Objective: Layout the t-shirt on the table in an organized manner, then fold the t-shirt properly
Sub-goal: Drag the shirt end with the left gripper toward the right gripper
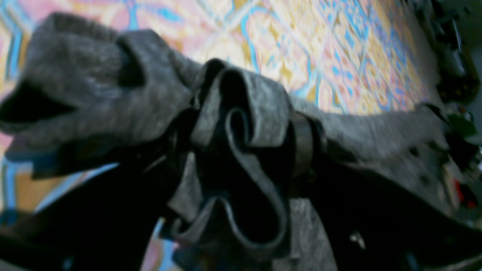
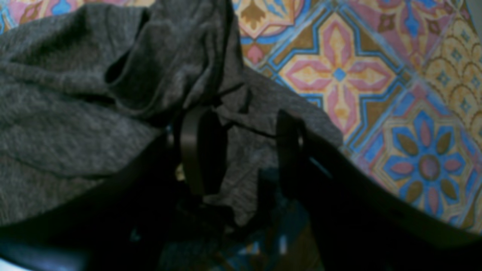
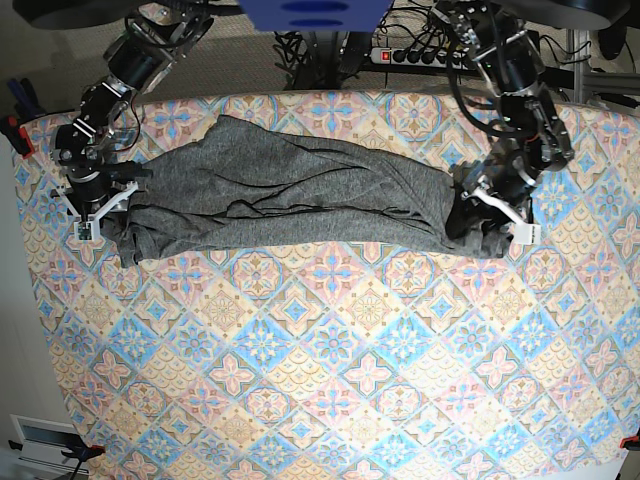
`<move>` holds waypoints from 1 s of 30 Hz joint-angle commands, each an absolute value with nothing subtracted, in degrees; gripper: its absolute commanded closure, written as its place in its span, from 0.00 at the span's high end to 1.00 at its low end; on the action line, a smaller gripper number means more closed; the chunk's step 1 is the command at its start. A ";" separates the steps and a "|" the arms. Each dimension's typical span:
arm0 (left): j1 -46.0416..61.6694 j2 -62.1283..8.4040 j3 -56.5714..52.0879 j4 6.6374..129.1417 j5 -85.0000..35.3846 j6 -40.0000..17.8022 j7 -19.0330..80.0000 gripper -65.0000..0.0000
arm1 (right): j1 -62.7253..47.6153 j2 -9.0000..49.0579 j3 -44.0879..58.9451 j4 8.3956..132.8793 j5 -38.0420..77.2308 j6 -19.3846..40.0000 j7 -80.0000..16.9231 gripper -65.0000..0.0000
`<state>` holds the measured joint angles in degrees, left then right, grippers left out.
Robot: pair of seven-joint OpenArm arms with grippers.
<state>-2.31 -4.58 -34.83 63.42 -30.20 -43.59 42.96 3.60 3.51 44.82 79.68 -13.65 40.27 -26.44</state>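
Across the far half of the patterned table (image 3: pixel 330 380), we see the t-shirt (image 3: pixel 300 200) stretched left to right between both arms. Our left gripper (image 1: pixel 244 146) is part open around bunched fabric at the right end. Our right gripper (image 2: pixel 241 150) is part open at the left end.

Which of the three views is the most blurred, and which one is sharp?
Left wrist view: the most blurred, the bunched t-shirt and the table smeared. Right wrist view: softly out of focus, with dark jaws. Base view: sharp and evenly lit, the tile print crisp.
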 commanded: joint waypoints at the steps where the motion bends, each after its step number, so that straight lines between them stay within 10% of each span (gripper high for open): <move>1: -1.98 -3.12 -34.15 62.20 -20.88 -40.00 47.87 0.47 | 4.35 4.26 44.88 80.92 -12.97 40.00 -25.19 0.40; 9: -6.55 -1.27 -34.59 49.27 -11.12 -40.00 41.71 0.02 | 1.54 4.35 45.32 80.92 -12.88 40.00 -25.10 0.40; 22: -9.80 -13.76 -43.47 44.09 -11.56 -40.00 38.20 0.03 | 1.45 4.35 45.32 80.92 -12.88 40.00 -25.01 0.40; 30: 0.04 -12.44 -43.56 74.33 -11.38 -40.00 45.41 0.03 | -3.82 4.18 45.85 90.15 -12.62 40.00 -24.92 0.40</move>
<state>1.37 -13.04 -44.29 73.84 -13.67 -40.66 43.90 -4.14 3.49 45.63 90.00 -12.32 40.01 -24.67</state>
